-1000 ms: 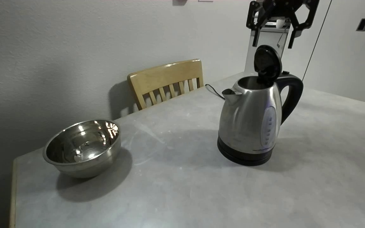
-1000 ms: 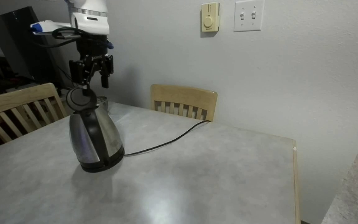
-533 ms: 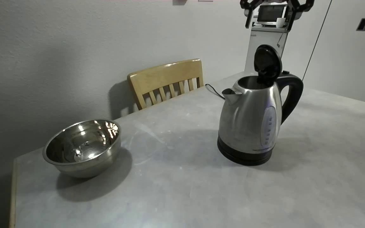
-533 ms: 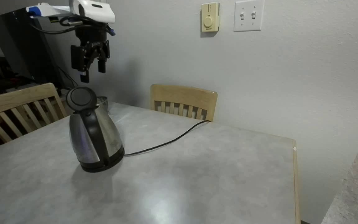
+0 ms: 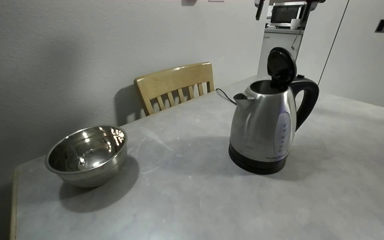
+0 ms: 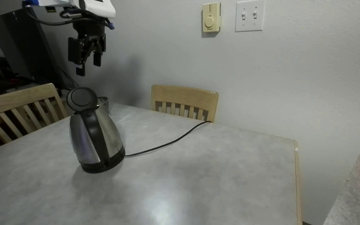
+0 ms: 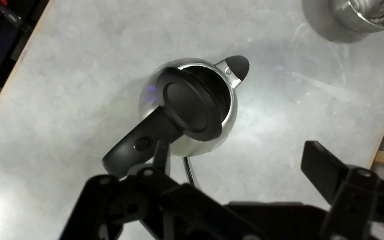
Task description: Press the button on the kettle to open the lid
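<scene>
The steel kettle (image 5: 258, 126) stands upright on the table; it also shows in an exterior view (image 6: 112, 134) and in the wrist view (image 7: 192, 146). Its black lid (image 5: 280, 66) stands raised at the handle side, its outer face showing in the wrist view (image 7: 188, 103), and the kettle mouth is uncovered. The small black button (image 7: 141, 144) sits at the top of the handle; it also shows in both exterior views (image 5: 300, 76) (image 6: 88, 115). My gripper (image 6: 89, 65) is open and empty, above the kettle and apart from it. In the wrist view its fingers (image 7: 237, 150) are wide apart.
A round steel bowl (image 5: 88, 156) stands on the grey table (image 5: 178, 200) on the spout side of the kettle. A black cord (image 6: 170, 142) runs from the kettle base to the table's edge. Wooden chairs (image 6: 184, 96) stand at the edges, near the wall.
My gripper has risen from close by the lid to well above the kettle, with its fingers staying open. The kettle, the raised lid and the bowl have not moved.
</scene>
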Robot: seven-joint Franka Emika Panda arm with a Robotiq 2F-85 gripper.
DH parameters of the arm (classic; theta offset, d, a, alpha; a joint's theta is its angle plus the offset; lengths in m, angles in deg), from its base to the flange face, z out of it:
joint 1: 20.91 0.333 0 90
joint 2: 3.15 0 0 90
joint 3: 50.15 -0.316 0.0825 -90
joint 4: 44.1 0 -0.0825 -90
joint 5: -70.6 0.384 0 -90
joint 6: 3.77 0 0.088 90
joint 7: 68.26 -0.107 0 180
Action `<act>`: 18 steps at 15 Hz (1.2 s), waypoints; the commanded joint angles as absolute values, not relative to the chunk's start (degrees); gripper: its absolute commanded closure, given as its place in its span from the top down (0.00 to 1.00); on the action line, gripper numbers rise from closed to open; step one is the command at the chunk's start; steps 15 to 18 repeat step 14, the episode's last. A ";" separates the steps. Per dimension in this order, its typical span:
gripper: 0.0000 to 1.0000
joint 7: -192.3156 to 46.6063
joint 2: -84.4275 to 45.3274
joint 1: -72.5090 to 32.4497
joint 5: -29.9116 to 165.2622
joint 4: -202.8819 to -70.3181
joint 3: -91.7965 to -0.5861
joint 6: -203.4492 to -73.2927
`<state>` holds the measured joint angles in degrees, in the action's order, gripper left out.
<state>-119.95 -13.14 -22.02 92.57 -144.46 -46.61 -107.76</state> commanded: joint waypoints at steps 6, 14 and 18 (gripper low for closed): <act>1.00 -119.94 -13.42 -22.21 92.52 -144.05 -46.79 -107.54; 1.00 -119.92 -13.72 -22.20 92.52 -143.78 -46.78 -107.38; 1.00 -119.92 -13.72 -22.20 92.52 -143.78 -46.78 -107.38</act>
